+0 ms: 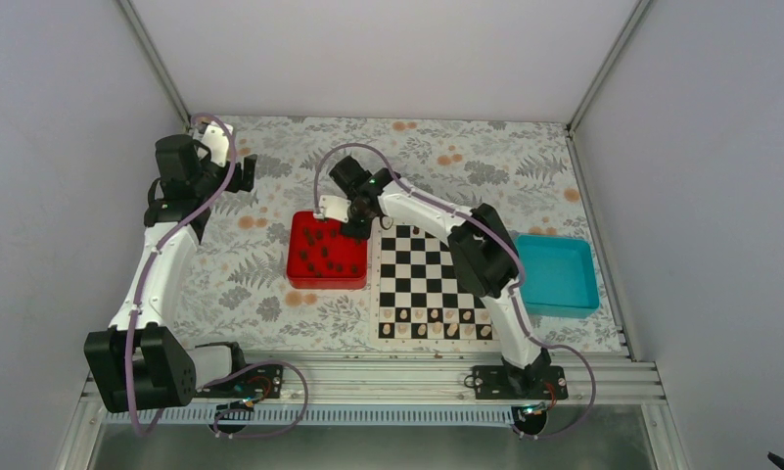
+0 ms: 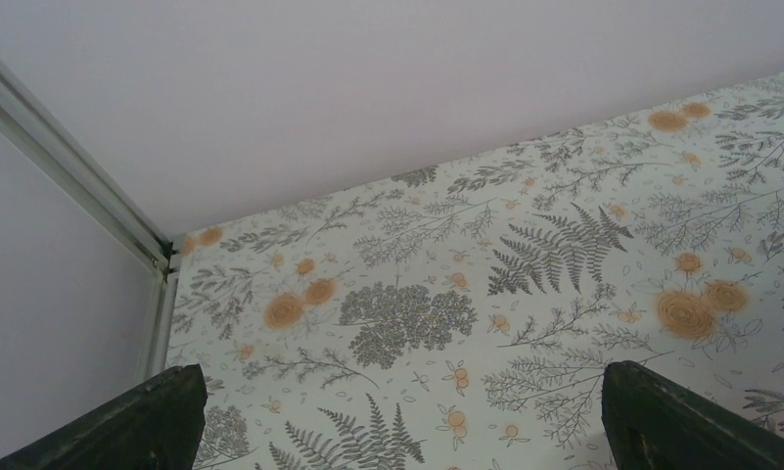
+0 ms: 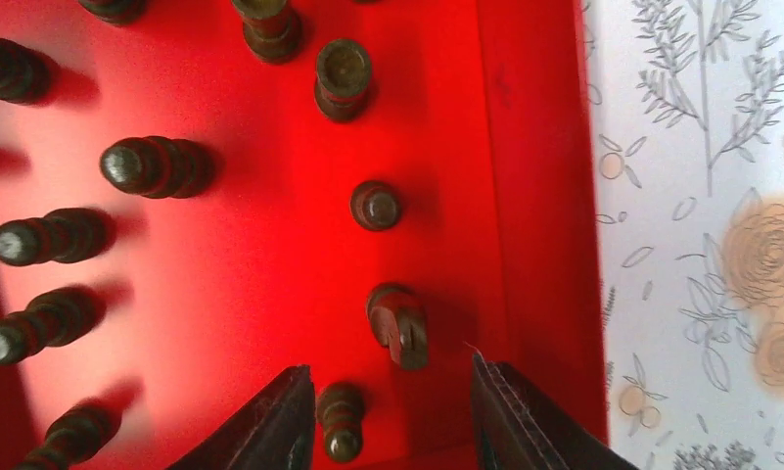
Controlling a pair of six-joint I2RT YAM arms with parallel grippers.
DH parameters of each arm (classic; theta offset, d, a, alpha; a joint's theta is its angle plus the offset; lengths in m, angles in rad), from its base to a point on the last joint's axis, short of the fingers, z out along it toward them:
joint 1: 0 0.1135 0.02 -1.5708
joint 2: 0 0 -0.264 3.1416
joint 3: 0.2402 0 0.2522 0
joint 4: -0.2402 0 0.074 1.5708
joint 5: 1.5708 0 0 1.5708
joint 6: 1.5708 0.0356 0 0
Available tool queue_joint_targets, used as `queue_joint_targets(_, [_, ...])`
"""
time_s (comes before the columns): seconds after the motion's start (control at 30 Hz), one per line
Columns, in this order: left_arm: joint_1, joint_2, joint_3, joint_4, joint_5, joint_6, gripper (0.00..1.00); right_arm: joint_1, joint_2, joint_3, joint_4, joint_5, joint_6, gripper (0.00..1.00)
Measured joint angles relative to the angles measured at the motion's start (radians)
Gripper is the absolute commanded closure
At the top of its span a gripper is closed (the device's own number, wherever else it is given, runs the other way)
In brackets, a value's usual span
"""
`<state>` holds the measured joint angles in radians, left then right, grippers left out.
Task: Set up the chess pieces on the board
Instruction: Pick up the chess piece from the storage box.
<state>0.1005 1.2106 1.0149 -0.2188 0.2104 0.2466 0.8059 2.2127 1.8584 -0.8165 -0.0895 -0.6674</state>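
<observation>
Several dark chess pieces (image 1: pixel 319 250) stand in a red tray (image 1: pixel 327 284) left of the board (image 1: pixel 417 264). My right gripper (image 1: pixel 360 223) hovers over the tray's far right corner. In the right wrist view it (image 3: pixel 390 377) is open above the red floor (image 3: pixel 270 245). A dark piece (image 3: pixel 399 323) stands upright just ahead of the gap, near the tray wall (image 3: pixel 534 196). A small dark pawn (image 3: pixel 341 421) sits beside the left finger (image 3: pixel 280 421). Nothing is gripped. My left gripper (image 1: pixel 241 171) is wide open over the floral cloth (image 2: pixel 417 313), far left.
Pale tan pieces (image 1: pixel 437 329) fill the board's near rows. A teal tray (image 1: pixel 556 274) sits right of the board, close to the right arm's elbow. Enclosure walls and a metal corner post (image 2: pixel 74 176) bound the table.
</observation>
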Motion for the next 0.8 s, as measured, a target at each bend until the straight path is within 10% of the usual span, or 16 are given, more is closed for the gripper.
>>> queue_joint_targets(0.53, [0.010,0.000,-0.002,0.000,0.005,0.000,0.00,0.006,0.074,0.028,0.014,0.008,0.000,0.64])
queue_joint_targets(0.8, [0.013,0.000,-0.006,0.000,0.017,0.001,0.00,0.006,0.105,0.049,0.010,-0.006,0.008,0.92])
